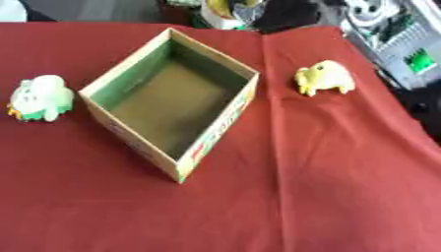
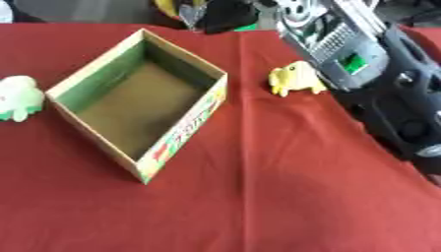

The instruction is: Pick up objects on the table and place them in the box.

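Note:
An open cardboard box with green inner walls stands askew on the red cloth, left of the middle, and nothing lies in it. A white and green soft toy sits on the cloth to its left, apart from it. A yellow soft toy sits to the box's right, farther back. My right arm, silver and black with a green light, slants in from the right above the cloth's edge, just right of the yellow toy. Its hand shows only partly at the top edge. My left hand is out of sight.
The cloth drops off at the table's right edge, and a crease runs down it from the back. White and dark items stand beyond the far edge.

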